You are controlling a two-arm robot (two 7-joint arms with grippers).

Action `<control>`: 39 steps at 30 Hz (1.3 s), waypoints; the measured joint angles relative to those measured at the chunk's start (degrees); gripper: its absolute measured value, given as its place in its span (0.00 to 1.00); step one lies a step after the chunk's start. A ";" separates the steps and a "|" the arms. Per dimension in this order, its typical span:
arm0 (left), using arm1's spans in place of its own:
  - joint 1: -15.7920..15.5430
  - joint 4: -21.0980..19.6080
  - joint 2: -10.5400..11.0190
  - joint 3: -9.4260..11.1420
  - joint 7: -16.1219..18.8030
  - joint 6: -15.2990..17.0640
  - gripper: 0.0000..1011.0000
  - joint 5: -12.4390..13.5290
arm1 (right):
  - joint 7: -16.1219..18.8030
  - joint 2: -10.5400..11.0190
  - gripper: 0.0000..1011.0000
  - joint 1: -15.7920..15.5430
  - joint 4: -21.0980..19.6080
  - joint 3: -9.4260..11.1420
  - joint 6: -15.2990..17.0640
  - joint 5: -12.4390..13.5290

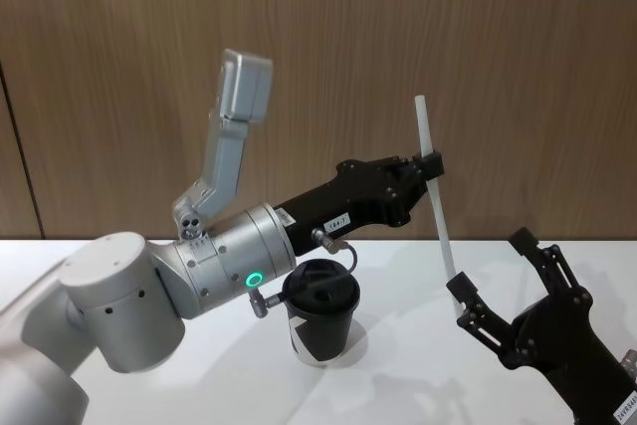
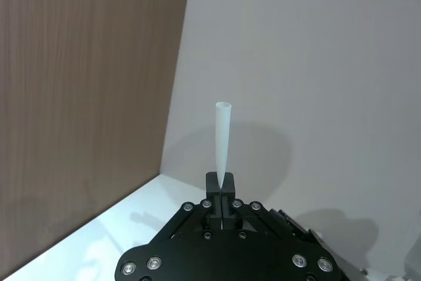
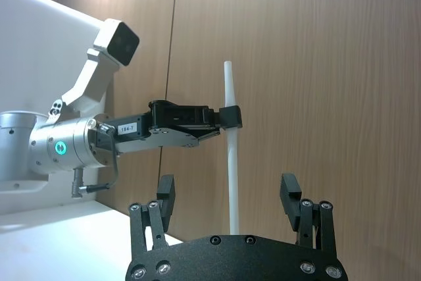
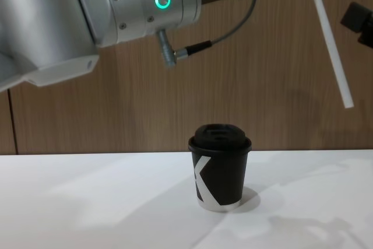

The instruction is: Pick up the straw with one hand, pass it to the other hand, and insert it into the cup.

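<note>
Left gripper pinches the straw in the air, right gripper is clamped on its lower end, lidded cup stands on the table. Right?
No: the right gripper is open, jaws spread either side of the straw, as the right wrist view shows. The left gripper pinches it; the cup stands lidded.

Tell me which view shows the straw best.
Head view: the straw shows end to end, clamped in the left gripper. Right wrist view hides its lower end, chest view cuts its top, left wrist view foreshortens it.
</note>
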 joint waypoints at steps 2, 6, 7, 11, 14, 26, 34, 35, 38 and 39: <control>-0.44 -0.37 0.40 0.17 0.59 0.80 0.01 0.57 | 0.00 0.00 0.99 0.00 0.00 0.00 0.00 0.00; -0.90 -0.85 0.91 0.32 1.46 1.77 0.01 1.41 | 0.00 0.00 0.99 0.00 0.00 0.00 0.00 0.00; -1.01 -0.95 1.03 0.37 1.62 1.94 0.01 1.60 | 0.00 0.00 0.99 0.00 0.00 0.00 0.00 0.00; -1.31 -1.31 1.50 0.47 2.51 2.62 0.01 2.61 | 0.00 0.00 0.99 0.00 0.00 0.00 0.00 0.00; -1.41 -1.39 1.69 0.48 2.97 2.79 0.01 3.22 | 0.00 0.00 0.99 0.00 0.00 0.00 0.00 0.00; -1.56 -1.47 2.39 0.60 4.73 3.38 0.01 5.77 | 0.00 0.00 0.99 0.00 0.00 0.00 0.00 0.00; -1.97 -1.74 3.00 1.03 6.14 4.42 0.01 8.03 | 0.00 0.00 0.99 0.00 0.00 0.00 0.00 0.00; -2.05 -1.78 3.10 1.12 6.31 4.60 0.01 8.35 | 0.00 0.00 0.99 0.00 0.00 0.00 0.00 0.00; -2.30 -1.95 3.38 1.36 6.87 5.11 0.01 9.32 | 0.00 0.00 0.99 0.00 0.00 0.00 0.00 0.00; -2.45 -2.03 3.57 1.50 7.18 5.40 0.01 9.88 | 0.00 0.00 0.99 0.00 0.00 0.00 0.00 0.00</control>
